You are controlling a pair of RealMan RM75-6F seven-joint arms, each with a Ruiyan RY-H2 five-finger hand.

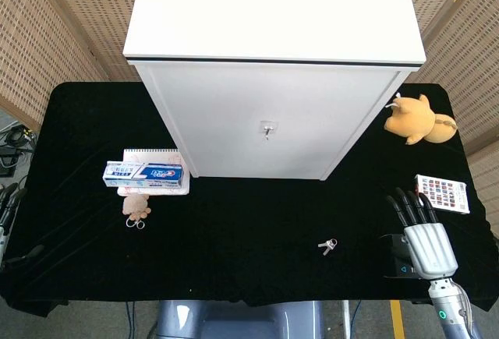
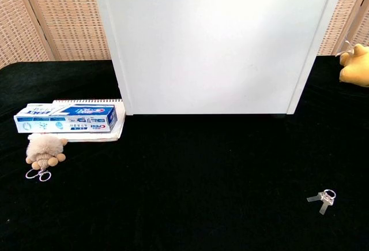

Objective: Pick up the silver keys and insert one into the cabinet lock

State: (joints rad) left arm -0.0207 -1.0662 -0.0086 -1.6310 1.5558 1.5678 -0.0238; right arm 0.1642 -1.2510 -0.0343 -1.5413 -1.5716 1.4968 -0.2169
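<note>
The silver keys (image 1: 327, 246) lie loose on the black tablecloth in front of the white cabinet (image 1: 269, 66), right of centre; the chest view shows the keys (image 2: 323, 198) low on the right. The cabinet lock (image 1: 267, 129) sits in the middle of the door with a key in it. My right hand (image 1: 421, 234) hovers near the table's front right corner, fingers spread and holding nothing, about a hand's width right of the keys. Only the fingertips of my left hand (image 1: 8, 203) show at the far left edge of the head view.
A toothpaste box (image 1: 145, 172) lies on a notebook (image 1: 168, 154) left of the cabinet, with a small plush keyring (image 1: 136, 208) in front. A yellow plush toy (image 1: 417, 118) sits right of the cabinet, and a patterned card (image 1: 443, 193) lies just beyond my right hand.
</note>
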